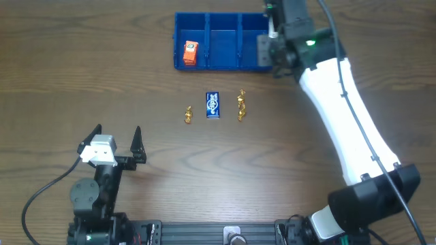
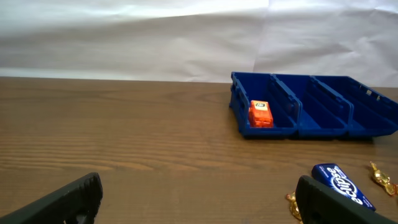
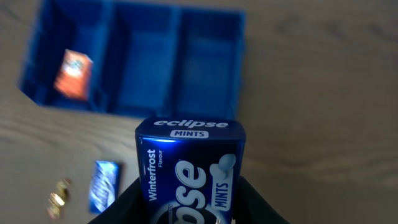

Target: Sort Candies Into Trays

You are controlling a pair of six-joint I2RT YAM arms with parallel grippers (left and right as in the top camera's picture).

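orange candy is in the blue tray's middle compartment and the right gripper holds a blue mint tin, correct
No: the orange candy lies in the left end compartment of the blue tray, as the top view shows. The right gripper does hold the blue mint tin.

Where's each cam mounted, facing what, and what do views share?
Top: fixed overhead, looking down at table; left arm, right arm show, left pincer open.
Left wrist: low, facing across at blue tray; own fingers at bottom.
Right wrist: above tray, looking down; right pincer grips mint tin.
Shared: tray with orange candy, all three.

claw (image 3: 186, 208) gripping mint tin (image 3: 189, 165), blue tray (image 3: 208, 68) beyond
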